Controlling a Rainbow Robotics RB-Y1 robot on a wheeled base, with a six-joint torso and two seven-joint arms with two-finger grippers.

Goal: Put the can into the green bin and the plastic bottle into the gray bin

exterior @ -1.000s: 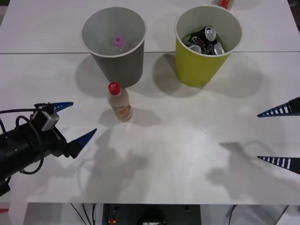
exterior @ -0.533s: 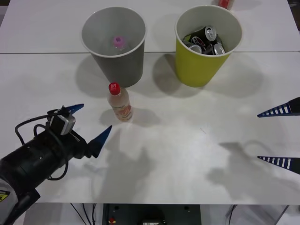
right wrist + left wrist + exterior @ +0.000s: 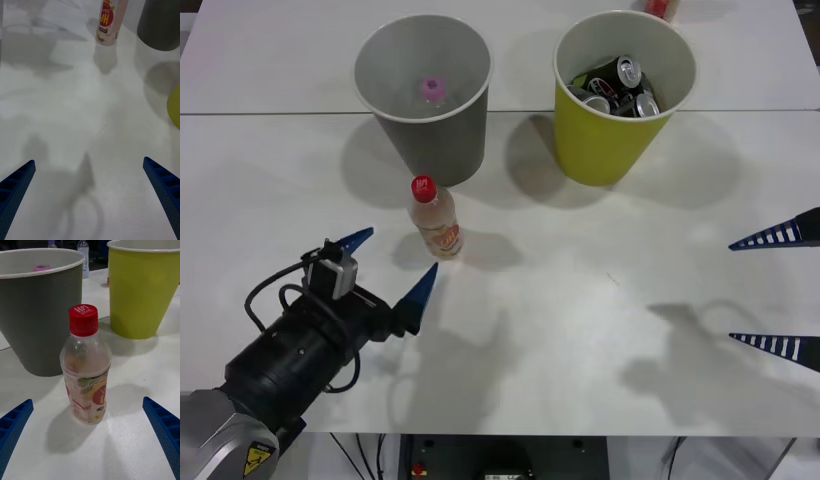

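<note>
The plastic bottle (image 3: 86,365) stands upright, red-capped, clear, with pale contents.

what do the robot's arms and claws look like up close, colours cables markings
The left claw has two blue, pointed, ribbed fingers on a black cylindrical wrist with looped black cables, a small grey box, and a grey segment bearing a yellow warning sticker. The right claw shows two dark blue tapered fingers with pale rib stripes.

On the table (image 3: 580,300), the plastic bottle (image 3: 435,220) stands left of centre, just below the gray bin (image 3: 423,95); the green bin (image 3: 620,95), upper right, holds cans (image 3: 620,85).
</note>
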